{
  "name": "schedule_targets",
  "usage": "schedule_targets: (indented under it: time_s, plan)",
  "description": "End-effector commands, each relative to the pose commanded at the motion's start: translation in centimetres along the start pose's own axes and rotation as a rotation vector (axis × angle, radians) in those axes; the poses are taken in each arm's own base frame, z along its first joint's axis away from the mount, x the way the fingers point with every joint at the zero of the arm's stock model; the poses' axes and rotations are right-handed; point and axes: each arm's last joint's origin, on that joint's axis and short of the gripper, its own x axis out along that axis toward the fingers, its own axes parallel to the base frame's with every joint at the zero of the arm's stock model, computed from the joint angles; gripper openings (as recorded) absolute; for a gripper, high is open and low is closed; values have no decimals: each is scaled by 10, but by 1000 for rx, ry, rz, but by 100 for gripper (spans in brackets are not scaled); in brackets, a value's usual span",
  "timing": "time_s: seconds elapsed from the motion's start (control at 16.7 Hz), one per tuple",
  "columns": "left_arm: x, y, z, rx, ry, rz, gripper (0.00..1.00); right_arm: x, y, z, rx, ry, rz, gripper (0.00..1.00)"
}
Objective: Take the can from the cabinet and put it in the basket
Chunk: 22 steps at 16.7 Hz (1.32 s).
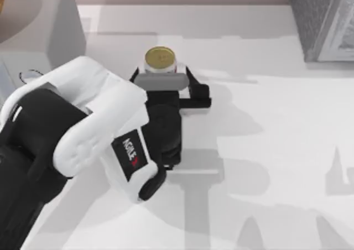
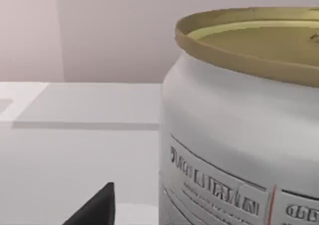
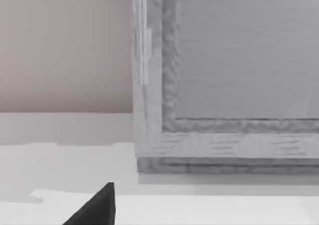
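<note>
The can (image 1: 160, 58), white with a gold top, stands upright on the table at the back centre. My left gripper (image 1: 161, 73) is open around it, one black finger on each side with a gap to the can wall. In the left wrist view the can (image 2: 239, 125) is very close, and one fingertip (image 2: 97, 210) stands apart from it. The cabinet (image 1: 323, 23), dark grey and speckled, stands at the back right. The right wrist view faces its paler framed front (image 3: 224, 60), with one fingertip (image 3: 97, 210) low in the picture. A tan curved edge (image 1: 2, 1) at the far left corner looks like the basket.
A smooth light grey box (image 1: 55, 23) stands at the back left, beside my left arm (image 1: 83, 134). The white table (image 1: 276, 150) stretches between the can and the cabinet. A pale wall runs along the back.
</note>
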Motion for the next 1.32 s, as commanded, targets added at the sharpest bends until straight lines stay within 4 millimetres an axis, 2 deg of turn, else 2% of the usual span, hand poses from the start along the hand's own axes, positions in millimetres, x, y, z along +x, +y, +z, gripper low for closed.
schedule_targets:
  time_s: [0.12,0.36,1.14,1.32]
  plan:
    - [9,1,1,0,0,0,100,0,0,0,0,0,0,100]
    - [10,1,1,0,0,0,100,0,0,0,0,0,0,100]
    - [10,1,1,0,0,0,2,0,0,0,0,0,0,100]
    - [10,1,1,0,0,0,0,0,0,0,0,0,0,100]
